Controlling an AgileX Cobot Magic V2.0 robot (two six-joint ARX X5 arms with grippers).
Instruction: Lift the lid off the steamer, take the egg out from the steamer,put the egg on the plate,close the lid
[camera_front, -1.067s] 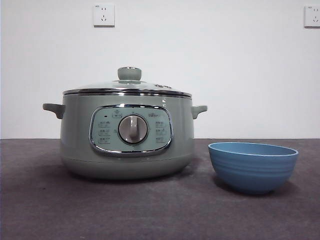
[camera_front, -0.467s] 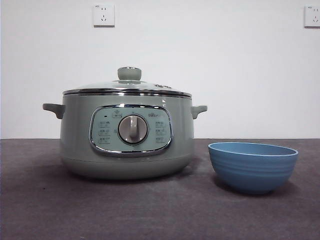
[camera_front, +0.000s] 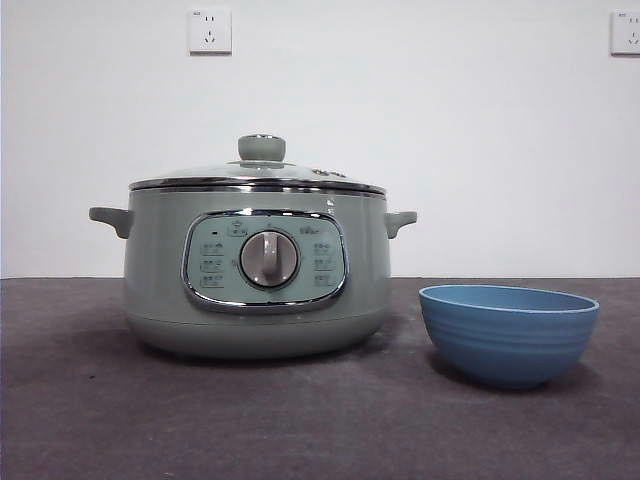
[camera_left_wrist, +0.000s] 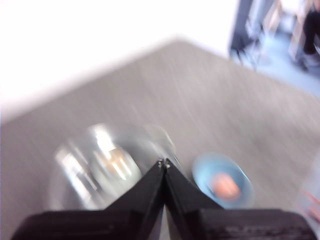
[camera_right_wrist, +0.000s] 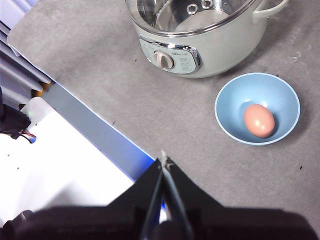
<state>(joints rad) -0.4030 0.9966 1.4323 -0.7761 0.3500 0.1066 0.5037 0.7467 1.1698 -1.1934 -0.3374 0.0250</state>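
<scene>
Front view: domed glass lid (camera_front: 258, 171) on steamer (camera_front: 256, 270); ridged blue plate (camera_front: 508, 334) w/ egg (camera_right_wrist: 259, 120).

1 steamer (camera_front: 255, 285), pale green. 1 glass lid (camera_front: 258, 170) with 1 knob. 2 side handles on steamer. 1 dial on panel. 1 blue plate (camera_front: 508, 335). 1 egg (camera_right_wrist: 259, 120). 2 wall sockets (camera_front: 209, 30). 2 grippers: left gripper (camera_left_wrist: 163, 163), right gripper (camera_right_wrist: 163, 159).

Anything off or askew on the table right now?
Nothing stands out. The lid sits level on the steamer, and the egg lies whole in the blue bowl beside it. No spills.
</scene>
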